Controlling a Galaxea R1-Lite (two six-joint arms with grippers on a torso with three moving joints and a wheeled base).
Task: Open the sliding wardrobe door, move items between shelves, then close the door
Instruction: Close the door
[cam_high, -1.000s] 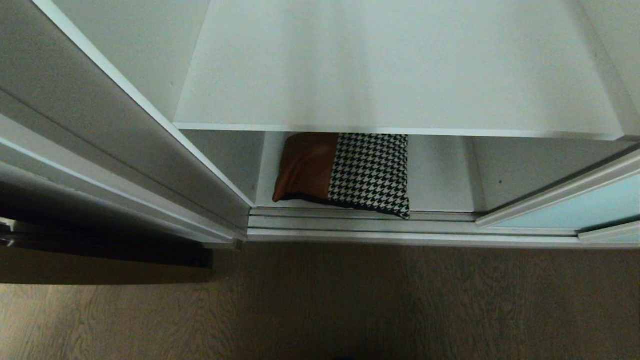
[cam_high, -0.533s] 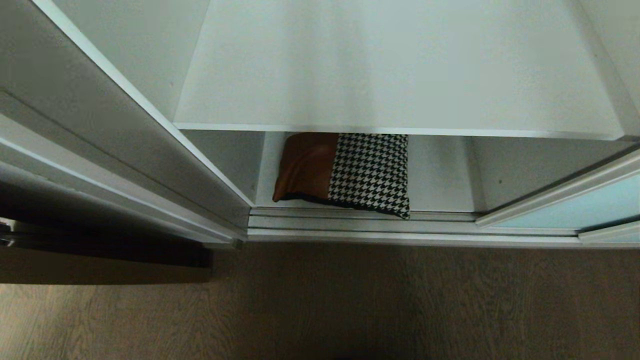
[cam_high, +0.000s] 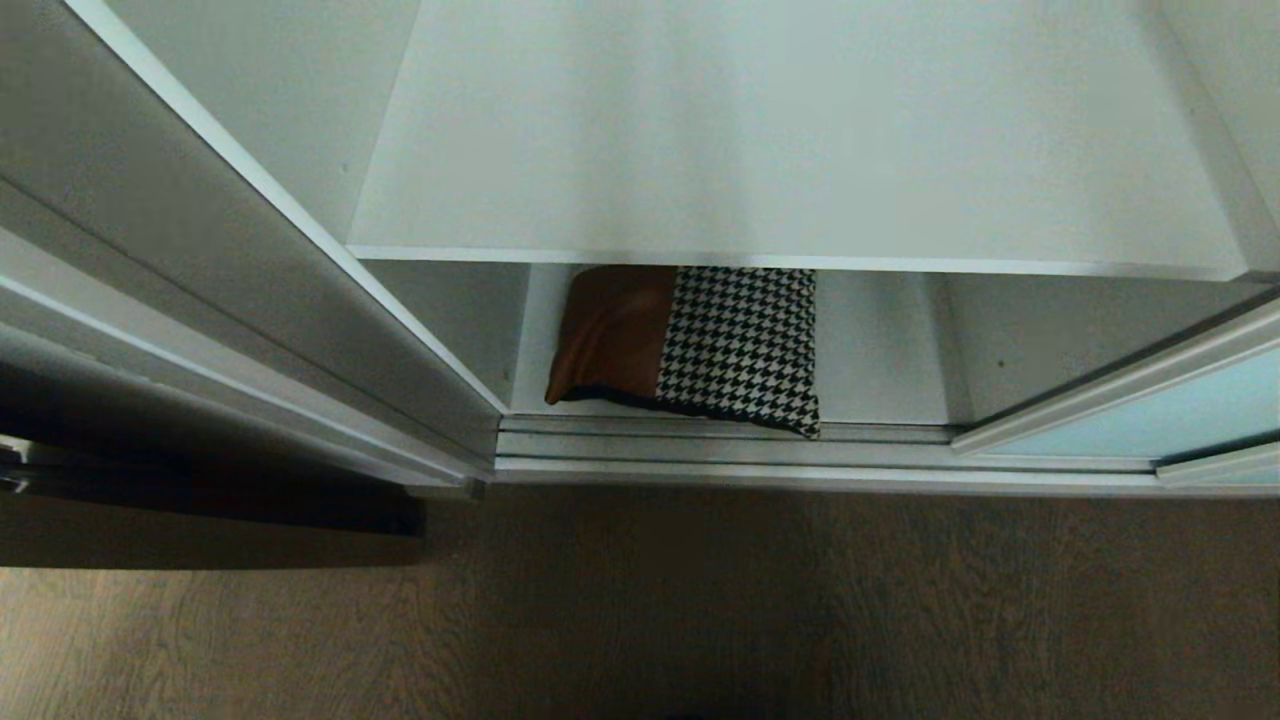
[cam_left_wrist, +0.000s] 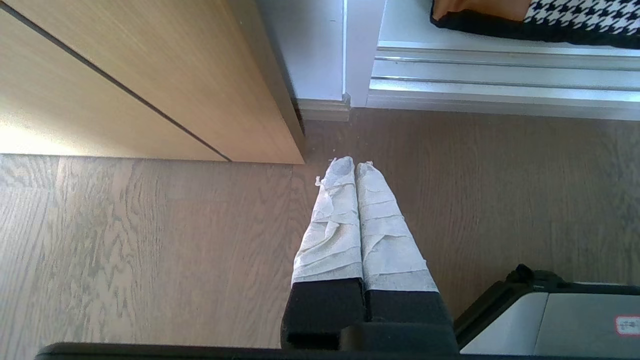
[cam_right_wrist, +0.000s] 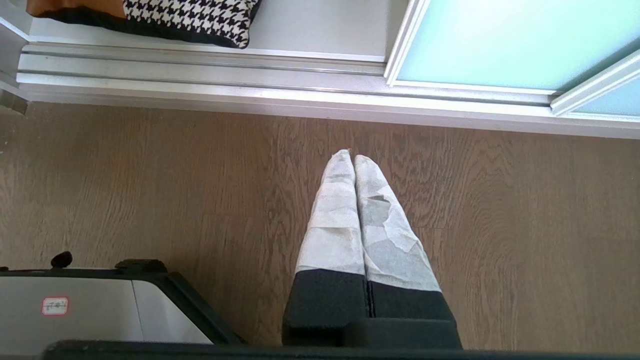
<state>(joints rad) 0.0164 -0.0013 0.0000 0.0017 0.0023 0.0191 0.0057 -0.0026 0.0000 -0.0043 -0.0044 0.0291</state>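
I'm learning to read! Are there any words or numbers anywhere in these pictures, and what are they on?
No text can be read anywhere.
Small red-bordered sticker on the robot's grey base, right wrist view: too small and blurred to read.
Its match, left wrist view: cut off at the edge, unreadable.
The cushion, shelves, sliding wardrobe door, wooden door and floor: no writing.
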